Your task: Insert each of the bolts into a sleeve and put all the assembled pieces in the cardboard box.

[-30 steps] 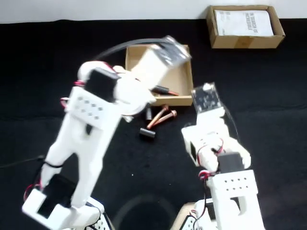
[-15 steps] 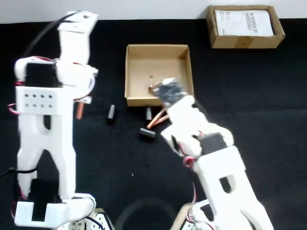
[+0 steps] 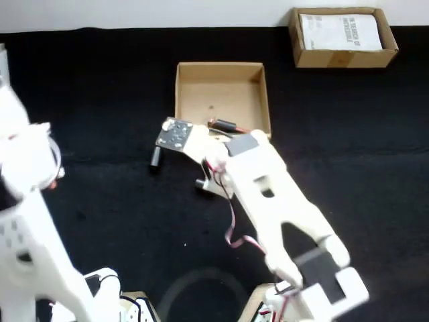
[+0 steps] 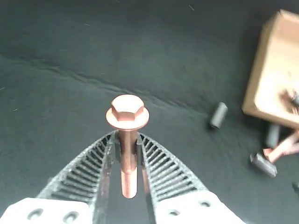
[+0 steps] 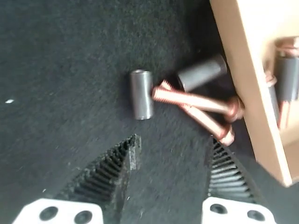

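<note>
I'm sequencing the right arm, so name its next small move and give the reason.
Probably ease the right gripper, whose jaws stand open over the cloth, forward and down around the dark sleeve lying just ahead, then close. The left gripper holds a bolt by its shank, head free, so a sleeve seems the missing piece.

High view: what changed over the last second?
Left arm pulled back from over the cardboard box to the far left, jaws shut on a bolt. Right arm swung left over the loose bolts and sleeves beside the box, jaws open. Box, the assembled piece in it and the lone sleeve stayed put.
</note>
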Robot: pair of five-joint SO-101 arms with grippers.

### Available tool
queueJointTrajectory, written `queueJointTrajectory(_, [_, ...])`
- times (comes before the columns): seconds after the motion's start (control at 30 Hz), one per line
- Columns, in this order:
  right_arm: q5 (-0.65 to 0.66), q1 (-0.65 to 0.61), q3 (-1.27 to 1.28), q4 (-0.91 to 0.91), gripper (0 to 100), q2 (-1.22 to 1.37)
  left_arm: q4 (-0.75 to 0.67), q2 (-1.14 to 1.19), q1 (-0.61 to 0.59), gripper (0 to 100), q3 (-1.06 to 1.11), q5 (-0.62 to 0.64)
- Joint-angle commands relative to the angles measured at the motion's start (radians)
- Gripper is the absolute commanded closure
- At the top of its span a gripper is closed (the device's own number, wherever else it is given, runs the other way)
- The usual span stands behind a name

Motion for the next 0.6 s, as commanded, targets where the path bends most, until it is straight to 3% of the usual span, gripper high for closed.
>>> queueJointTrajectory(0.0, [0.008,-0.013,-0.145,0.004,78.6,0.113,-0.117,-0.220,-0.085,99,0.234,0.005])
queueJointTrajectory(0.3, [-0.028,-0.122,-0.197,-0.002,78.6,0.229,-0.252,-0.627,-0.117,99,0.737,0.009])
queueJointTrajectory(0.57, [-0.029,-0.128,-0.203,-0.004,78.6,0.285,-0.305,-0.750,-0.117,99,0.852,0.005])
